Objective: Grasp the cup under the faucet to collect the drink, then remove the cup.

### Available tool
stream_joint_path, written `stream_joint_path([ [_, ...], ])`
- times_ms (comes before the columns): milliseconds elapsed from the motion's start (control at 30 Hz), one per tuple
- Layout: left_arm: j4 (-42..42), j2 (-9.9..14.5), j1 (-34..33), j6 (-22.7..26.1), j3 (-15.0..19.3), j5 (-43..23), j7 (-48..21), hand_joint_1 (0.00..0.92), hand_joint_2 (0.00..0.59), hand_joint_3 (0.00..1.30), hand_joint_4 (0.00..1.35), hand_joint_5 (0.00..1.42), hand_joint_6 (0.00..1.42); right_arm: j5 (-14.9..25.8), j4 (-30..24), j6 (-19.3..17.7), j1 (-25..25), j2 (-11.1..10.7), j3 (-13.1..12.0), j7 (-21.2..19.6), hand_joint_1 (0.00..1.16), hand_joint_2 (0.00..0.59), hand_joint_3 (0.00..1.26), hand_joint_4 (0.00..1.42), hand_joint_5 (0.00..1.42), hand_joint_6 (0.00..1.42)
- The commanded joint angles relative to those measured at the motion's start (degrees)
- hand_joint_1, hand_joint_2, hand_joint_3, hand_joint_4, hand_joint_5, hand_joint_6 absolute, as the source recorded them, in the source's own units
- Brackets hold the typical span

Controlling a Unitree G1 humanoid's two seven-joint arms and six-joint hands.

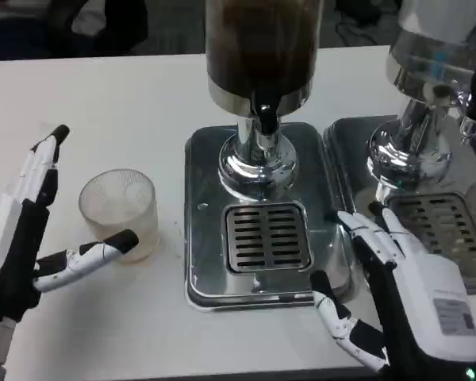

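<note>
A clear ribbed plastic cup (120, 211) stands upright on the white table, left of the dispenser's steel base (198, 238). My left hand (28, 230) is open beside the cup, fingers spread upward and the thumb held above the table in front of it. The black faucet (264, 119) hangs under the dark drink tank (262, 40), above the slotted drip grate (268, 236), which has nothing on it. My right hand (404, 294) is open at the base's right front corner, holding nothing.
A second steel dispenser (428, 103) with its own drip tray (440, 222) stands at the right, close behind my right hand. Open white table (103, 111) spreads to the left and behind the cup.
</note>
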Motion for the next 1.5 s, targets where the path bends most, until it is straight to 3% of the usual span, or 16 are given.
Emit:
stream_joint_path([
  [33,5.7,1.7,-3.6,-1.0,-2.2,-0.1,0.0,0.224,0.000,0.00,0.00,0.06,0.11,0.3,0.1,-1.0,-1.4,-0.6,0.5,-0.2,0.46,0.460,0.24,0.22,0.09,0.16],
  [267,14.5,2.3,-8.3,-3.5,-4.5,-2.5,-2.9,0.278,0.011,0.00,0.00,0.17,0.20,0.5,0.5,-1.3,-2.7,-0.6,1.1,0.1,0.46,0.460,0.25,0.24,0.11,0.17],
  [533,20.8,1.4,-12.6,-4.7,-4.8,-6.9,-9.0,0.287,0.013,0.00,0.00,0.21,0.24,0.4,0.2,-0.7,-3.1,-0.5,2.0,0.5,0.46,0.460,0.26,0.26,0.12,0.18],
  [1133,24.6,0.2,-18.3,-0.7,-9.0,-6.6,-13.5,0.326,0.017,0.03,0.05,0.29,0.29,0.2,-1.6,-0.4,-2.0,-0.7,2.5,0.6,0.46,0.460,0.29,0.29,0.16,0.18],
  [1500,25.6,-0.2,-20.3,1.1,-11.2,-6.1,-13.1,0.432,0.047,0.08,0.09,0.35,0.35,0.6,-1.9,-0.4,-1.5,-0.4,2.6,0.6,0.46,0.460,0.30,0.30,0.17,0.19],
])
